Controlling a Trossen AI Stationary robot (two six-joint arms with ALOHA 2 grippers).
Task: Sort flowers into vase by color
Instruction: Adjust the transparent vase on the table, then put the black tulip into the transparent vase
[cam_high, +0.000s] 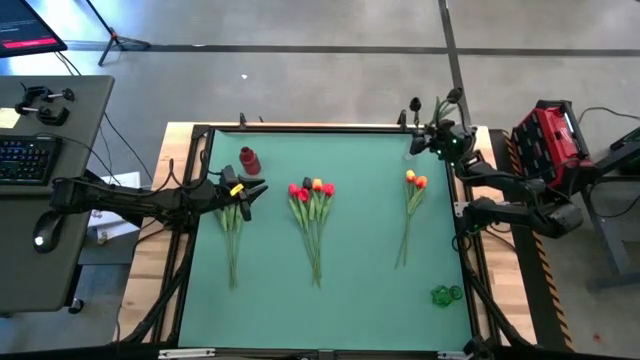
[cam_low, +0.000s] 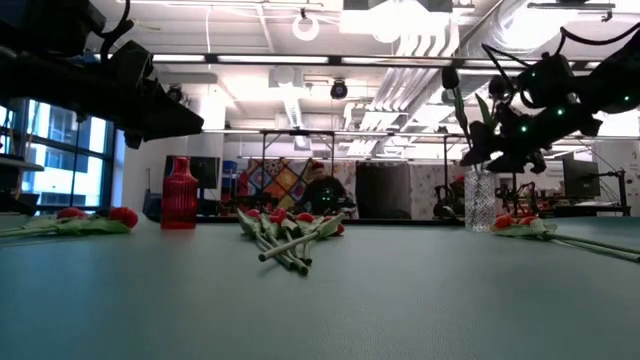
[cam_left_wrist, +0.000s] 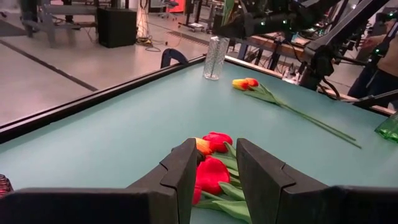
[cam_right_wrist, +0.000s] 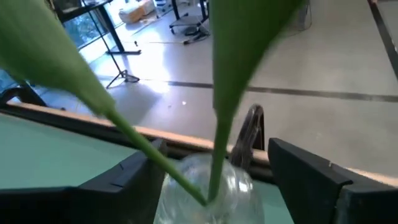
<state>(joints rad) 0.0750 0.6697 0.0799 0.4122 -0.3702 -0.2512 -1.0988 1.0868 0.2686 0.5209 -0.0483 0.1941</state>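
A clear glass vase (cam_right_wrist: 186, 193) stands at the table's far right corner (cam_high: 418, 148), with dark-headed flowers (cam_low: 452, 80) standing in it. Their green stems (cam_right_wrist: 214, 124) rise between the fingers of my right gripper (cam_right_wrist: 217, 180), which is open above the vase's mouth; the fingers stand on either side and touch nothing. A bunch of red and orange flowers (cam_high: 312, 195) lies flat mid-table, and two orange ones (cam_high: 415, 182) lie to its right. My left gripper (cam_high: 245, 192) hovers open at the left over another lying bunch (cam_high: 232, 235).
A red vase (cam_high: 248, 160) stands at the far left, just beyond my left gripper. A green vase (cam_high: 446, 295) lies near the right front corner. The middle front of the mat (cam_high: 360, 300) holds only stem ends. A desk with a keyboard (cam_high: 25, 158) stands left of the table.
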